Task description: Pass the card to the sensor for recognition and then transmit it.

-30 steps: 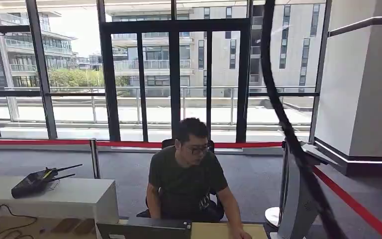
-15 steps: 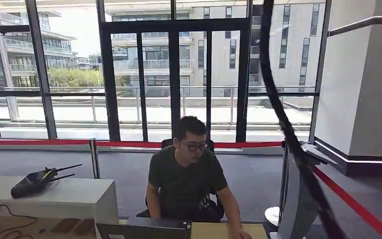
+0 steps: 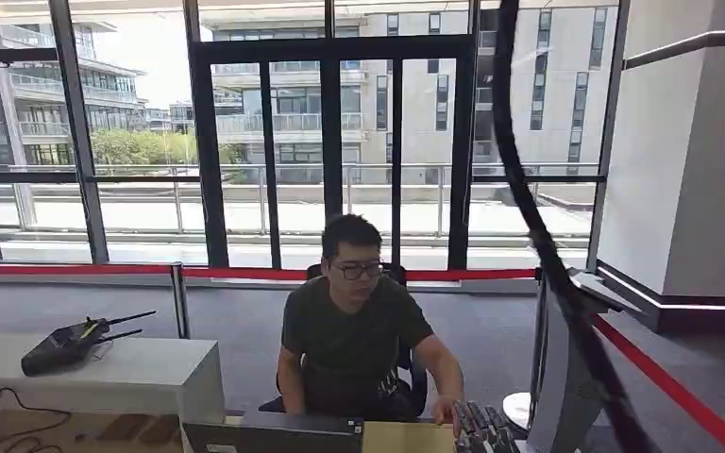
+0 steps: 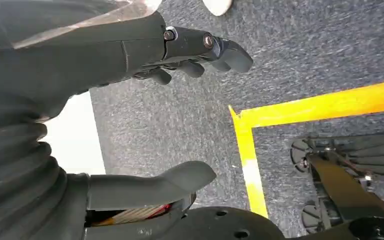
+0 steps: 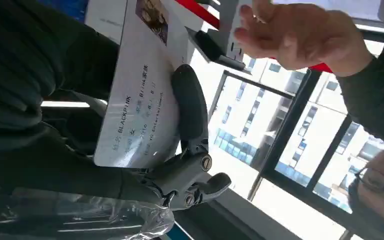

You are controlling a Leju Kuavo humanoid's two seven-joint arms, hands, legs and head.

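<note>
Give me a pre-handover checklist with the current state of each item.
1. Card held by right hand: ok, a finger lies over its edge.
2. Person's hand close to the card: ok, open, reaching, not yet touching.
3. Right hand raised toward the person: ok.
4. Left hand free: ok, holds nothing, hangs over the floor.
5. Sensor read done: cannot tell.

Bright window daylight; glare, perhaps some wrist-view blur.
</note>
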